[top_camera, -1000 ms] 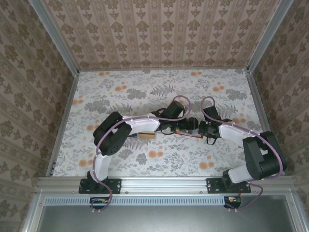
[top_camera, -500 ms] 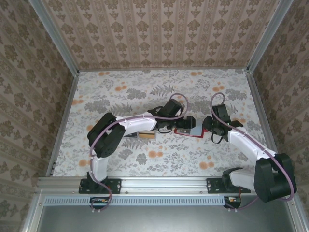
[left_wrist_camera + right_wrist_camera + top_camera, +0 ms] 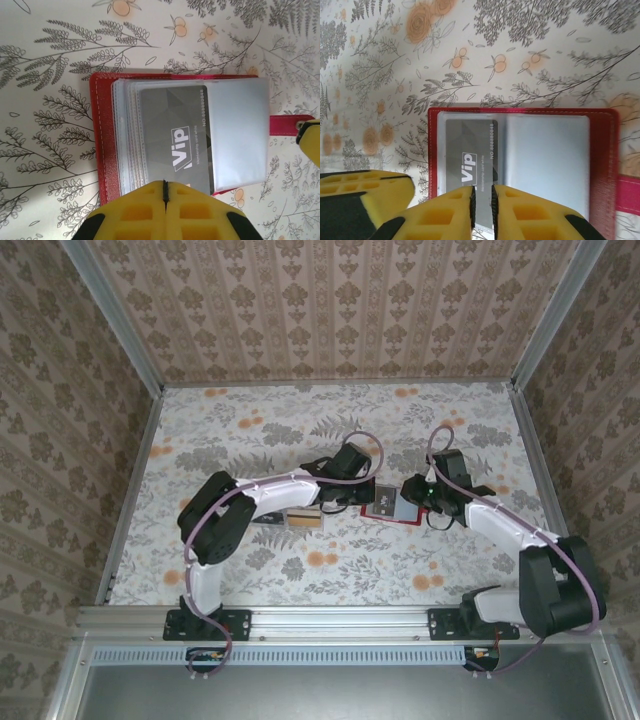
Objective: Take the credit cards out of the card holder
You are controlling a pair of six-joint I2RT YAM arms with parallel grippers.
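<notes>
Claws flank the holder (image 3: 105,130): left claw (image 3: 165,186) clenched, right claw (image 3: 482,194) near-shut over the card (image 3: 470,150), gripping nothing. Tight fit could drag holder along.

Card (image 3: 172,140) inside holder (image 3: 102,130) on table (image 3: 50,50)

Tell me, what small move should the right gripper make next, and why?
Probably the right gripper should move down to the dark grey VIP card. The card's near edge sits below the narrow gap between its yellow fingers, and most of it lies inside the clear plastic sleeve. The shut left gripper stands at the red card holder's edge.
</notes>
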